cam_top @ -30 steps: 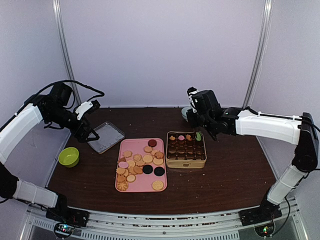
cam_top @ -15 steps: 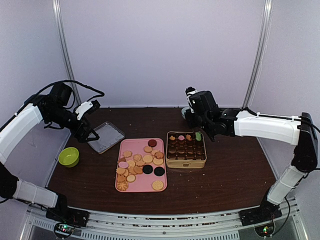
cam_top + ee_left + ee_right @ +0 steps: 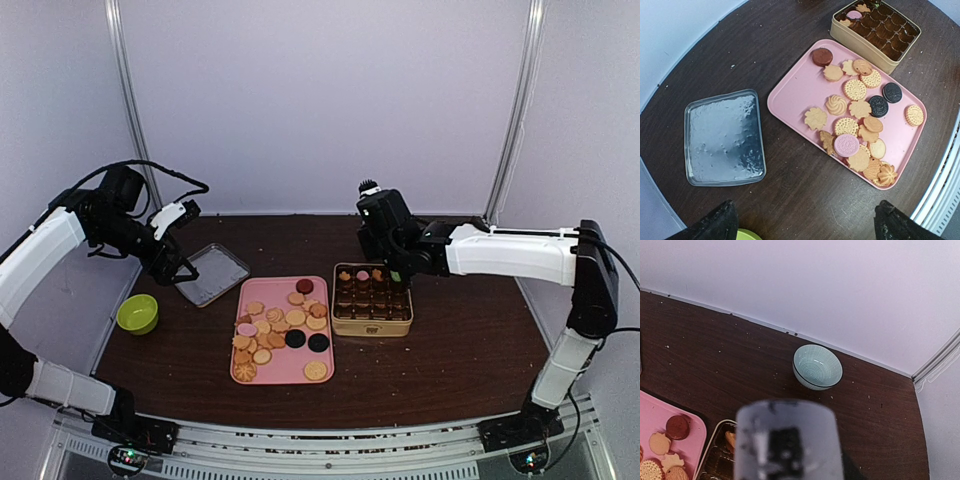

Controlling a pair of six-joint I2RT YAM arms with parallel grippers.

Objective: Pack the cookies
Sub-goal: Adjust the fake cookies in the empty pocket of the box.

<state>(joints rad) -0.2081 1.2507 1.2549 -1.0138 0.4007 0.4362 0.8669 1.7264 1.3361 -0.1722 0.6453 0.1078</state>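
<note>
Right arm over the tin's far row; most cookies not yet packed.

Cookies (image 3: 280, 330) lie mostly heaped on the pink tray (image 3: 285, 372), with a handful in the far cells of the gold tin (image 3: 372, 322). The right gripper (image 3: 392, 266) hangs above the tin's far edge, arm stretched in from the right, wrist tipped down. Only the finger close to its own camera is blurred, and the gripper is partly closed. The left gripper (image 3: 807, 225) is spread wide and empty, raised near the silvery lid (image 3: 724, 137). For the next pick, I'd judge it best to take a loose biscuit at the heap's edge, pinch lightly across the rim, and lower it straight into an empty cell.
</note>
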